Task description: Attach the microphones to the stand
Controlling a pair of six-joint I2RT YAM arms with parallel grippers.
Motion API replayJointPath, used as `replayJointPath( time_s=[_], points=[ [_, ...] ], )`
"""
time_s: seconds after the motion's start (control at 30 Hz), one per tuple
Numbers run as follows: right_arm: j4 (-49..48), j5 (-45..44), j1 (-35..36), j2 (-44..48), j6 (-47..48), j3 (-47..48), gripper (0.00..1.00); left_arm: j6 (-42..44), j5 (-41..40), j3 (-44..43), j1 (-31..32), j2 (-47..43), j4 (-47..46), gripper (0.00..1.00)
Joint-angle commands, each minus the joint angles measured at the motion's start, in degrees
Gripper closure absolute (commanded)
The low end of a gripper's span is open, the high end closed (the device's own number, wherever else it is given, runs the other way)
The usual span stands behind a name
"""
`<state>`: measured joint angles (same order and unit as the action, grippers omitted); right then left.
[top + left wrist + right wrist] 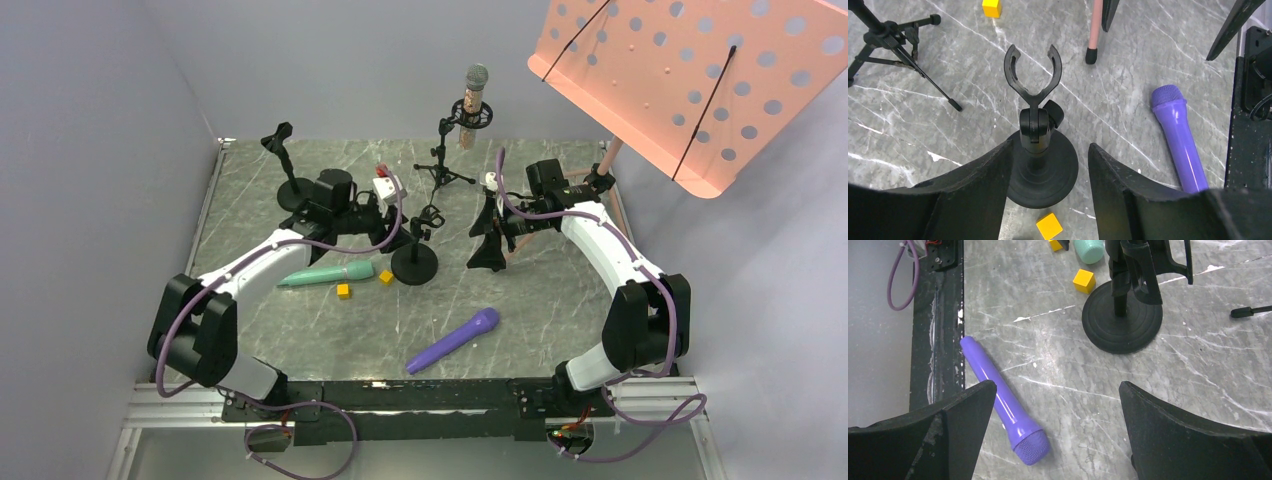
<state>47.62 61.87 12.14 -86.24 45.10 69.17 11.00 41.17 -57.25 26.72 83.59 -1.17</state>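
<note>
The purple mic [455, 340] lies flat on the table [560, 300] near the front edge, well apart from any stand, w/ its head pointing to the back-right. The green mic [325, 274] lies flat too, left of centre, w/ the yellow cubes [343, 291] just beside its head end. The copper mic [472, 105] stands already in the clip of the tripod stand [443, 165] at the back. The mics look like stiff, smooth sticks, prob. light, and round, so I judge that they roll and slip easily. The best hold is across the middle of the body, not on the head, so that the ends stay free for pressing into a clip. The round stand [1043, 170] in the centre has its clip [1033, 70] empty, the open side up. This clip looks springy, so the push prob. needs some force, and the stand can slide or tip if nothing steadies it. The back stand [290, 170] at the far left seems empty also. The left gripper [1050, 147] has its jaws approx. half apart, one at each side of the post of the round stand, and no firm contact is visible. The right gripper [1056, 385] is wide and holds nothing; it hovers over the table, w/ the purple mic below it, nearer to one finger.
</note>
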Motion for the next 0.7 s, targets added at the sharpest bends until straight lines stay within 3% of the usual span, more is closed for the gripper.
replayJointPath(
  time_s=[0.0,0.3,0.67],
  points=[
    [0.1,1.8,-0.3,1.2,2.2,1.8,0.0,3.2,2.9,-2.8,0.2,1.1,-1.5,0.4],
    [0.3,1.7,-0.3,1.1,2.4,1.9,0.0,8.7,-1.4,-5.7,3.1,4.5,1.1,0.51],
    [0.5,1.7,-0.3,1.2,2.5,2.0,0.0,13.0,-2.7,-9.9,3.1,7.6,7.0,0.56]
  ],
)
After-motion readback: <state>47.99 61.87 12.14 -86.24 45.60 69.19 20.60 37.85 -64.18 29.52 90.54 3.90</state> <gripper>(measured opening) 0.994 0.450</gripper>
